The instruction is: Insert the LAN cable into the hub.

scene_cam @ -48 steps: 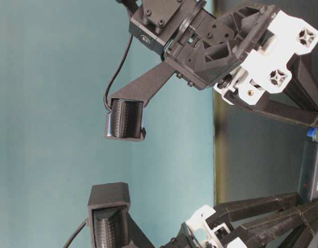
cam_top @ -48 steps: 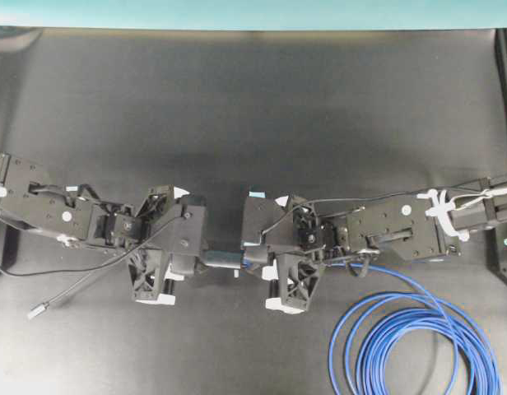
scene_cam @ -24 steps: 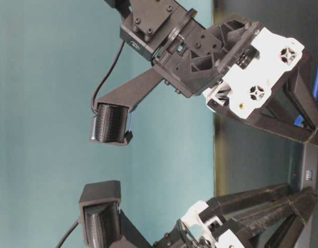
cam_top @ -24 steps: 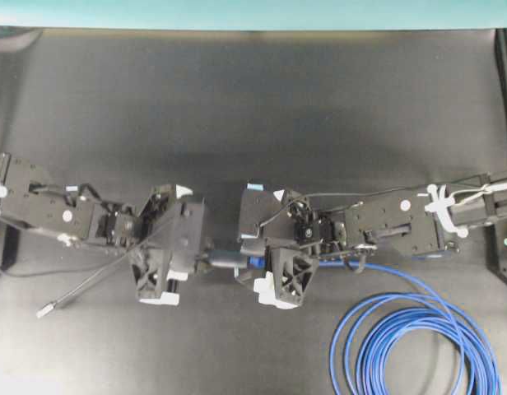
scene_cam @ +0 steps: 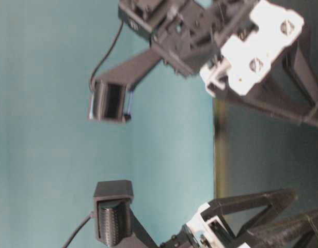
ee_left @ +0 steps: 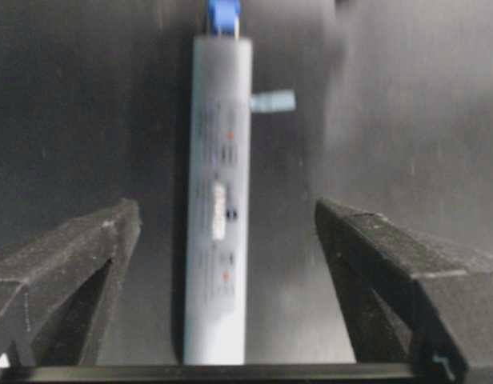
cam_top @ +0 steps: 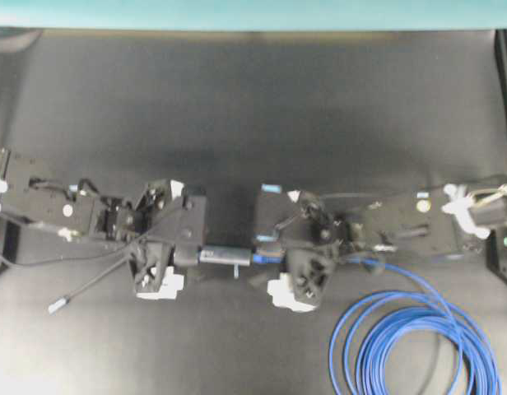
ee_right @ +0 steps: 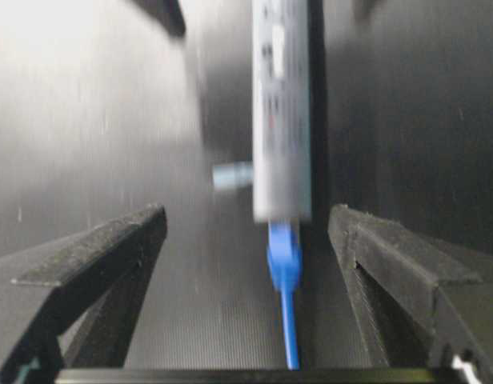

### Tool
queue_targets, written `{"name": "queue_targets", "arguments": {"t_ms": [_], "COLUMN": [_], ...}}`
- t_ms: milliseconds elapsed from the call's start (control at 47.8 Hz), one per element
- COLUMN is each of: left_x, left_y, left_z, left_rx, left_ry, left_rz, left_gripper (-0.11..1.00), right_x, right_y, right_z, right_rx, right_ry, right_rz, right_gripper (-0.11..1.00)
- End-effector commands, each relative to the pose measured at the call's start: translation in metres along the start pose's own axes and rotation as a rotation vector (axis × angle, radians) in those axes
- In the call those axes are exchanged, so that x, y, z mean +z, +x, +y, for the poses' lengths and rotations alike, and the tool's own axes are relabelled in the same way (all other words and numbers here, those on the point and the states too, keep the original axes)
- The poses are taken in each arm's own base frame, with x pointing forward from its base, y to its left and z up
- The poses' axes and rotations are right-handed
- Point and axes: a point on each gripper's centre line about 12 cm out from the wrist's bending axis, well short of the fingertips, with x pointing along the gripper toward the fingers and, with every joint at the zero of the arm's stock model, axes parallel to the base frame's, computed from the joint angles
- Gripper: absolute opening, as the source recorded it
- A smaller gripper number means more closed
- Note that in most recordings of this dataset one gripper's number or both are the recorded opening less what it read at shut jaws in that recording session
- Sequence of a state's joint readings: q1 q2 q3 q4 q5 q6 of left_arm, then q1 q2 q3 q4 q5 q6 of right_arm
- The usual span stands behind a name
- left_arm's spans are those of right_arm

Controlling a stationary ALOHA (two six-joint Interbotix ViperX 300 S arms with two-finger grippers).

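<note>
The grey bar-shaped hub (cam_top: 224, 255) lies flat on the black mat between my two grippers. The LAN cable's blue plug end (cam_top: 267, 258) sits in the hub's right end, and its cable runs back to a loose blue coil (cam_top: 411, 350). In the left wrist view the hub (ee_left: 218, 200) lies between my left gripper's (ee_left: 226, 210) open fingers, untouched, with the blue plug (ee_left: 223, 14) at its far end. In the right wrist view the plug (ee_right: 284, 254) meets the hub (ee_right: 281, 112) between my right gripper's (ee_right: 246, 212) open fingers. Overhead, the left gripper (cam_top: 196, 255) and right gripper (cam_top: 272, 260) flank the hub.
The hub's thin grey cord trails left under the left arm to a small plug (cam_top: 58, 304). A small pale-blue tab (ee_left: 271, 102) sticks out beside the hub. The teal wall edge (cam_top: 253, 12) bounds the mat at the back.
Both grippers have opened and let go: the hub with the cable in it now lies on the mat. The right gripper is still close by the hub.
</note>
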State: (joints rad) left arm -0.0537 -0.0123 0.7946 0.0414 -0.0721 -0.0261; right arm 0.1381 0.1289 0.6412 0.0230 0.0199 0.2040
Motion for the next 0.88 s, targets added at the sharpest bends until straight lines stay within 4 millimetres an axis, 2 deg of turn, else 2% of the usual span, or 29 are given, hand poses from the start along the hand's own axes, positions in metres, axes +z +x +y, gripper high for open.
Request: {"name": "queue_targets", "arguments": {"t_ms": [0, 272, 481, 857], "left_x": [0.013, 0.026, 0.018, 0.016], "left_y": [-0.011, -0.032, -0.038, -0.046], "left_z": [-0.003, -0.002, -0.003, -0.003], "left_rx": [-0.005, -0.002, -0.004, -0.004], "left_ry": [0.008, 0.017, 0.011, 0.011], "left_rz": [-0.04, -0.08, -0.071, -0.08], "left_gripper": [0.86, 0.86, 0.86, 0.86], "right_x": [0.001, -0.011, -0.014, -0.014], "right_y": [-0.018, -0.047, -0.064, -0.069], "right_z": [0.002, -0.001, -0.003, -0.004], "right_rx": [0.01, 0.014, 0.018, 0.019], "right_ry": [0.011, 0.021, 0.022, 0.026], "right_rz": [-0.029, -0.047, -0.07, -0.082], "right_gripper": [0.79, 0.79, 0.79, 0.79]}}
